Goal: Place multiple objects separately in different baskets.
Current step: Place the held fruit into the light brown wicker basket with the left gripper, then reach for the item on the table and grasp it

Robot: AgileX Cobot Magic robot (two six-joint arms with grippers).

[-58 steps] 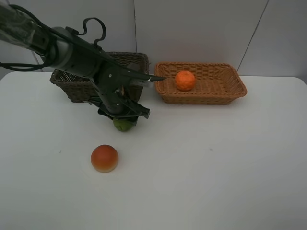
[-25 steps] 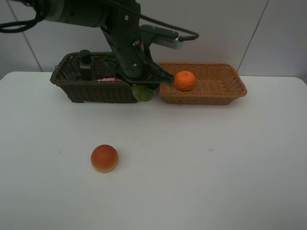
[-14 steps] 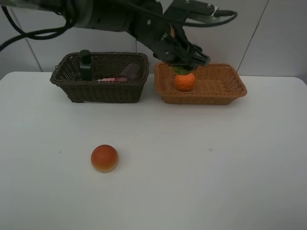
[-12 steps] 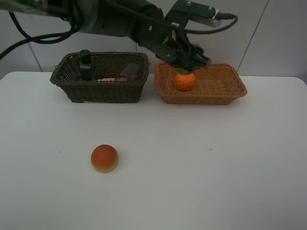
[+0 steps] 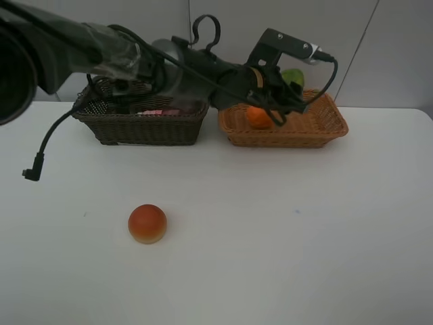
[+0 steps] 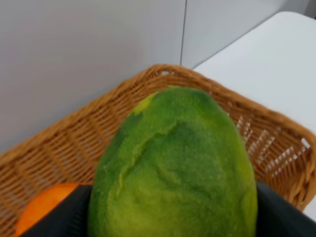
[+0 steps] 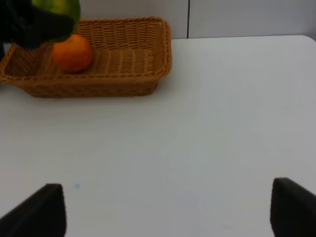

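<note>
Exterior high shows the left gripper (image 5: 287, 84) reaching across above the light orange-tan basket (image 5: 318, 128), clamped on the green round fruit (image 5: 292, 76), which hangs over the orange (image 5: 257, 118) lying inside. The red-orange peach-like fruit (image 5: 147, 223) sits alone on the white table (image 5: 270, 237), well apart from the dark brown basket (image 5: 145, 128). The right gripper (image 7: 168, 210) has its jaws spread wide over bare table, holding nothing.

A white counter (image 5: 284, 230) carries two wicker baskets side by side and a peach (image 5: 147, 223). The tan basket (image 5: 318, 128) sits directly under the left pincer (image 5: 287, 91); the dark basket (image 5: 135, 125) is beside it, under that arm. The peach lies well apart, out on open counter.
</note>
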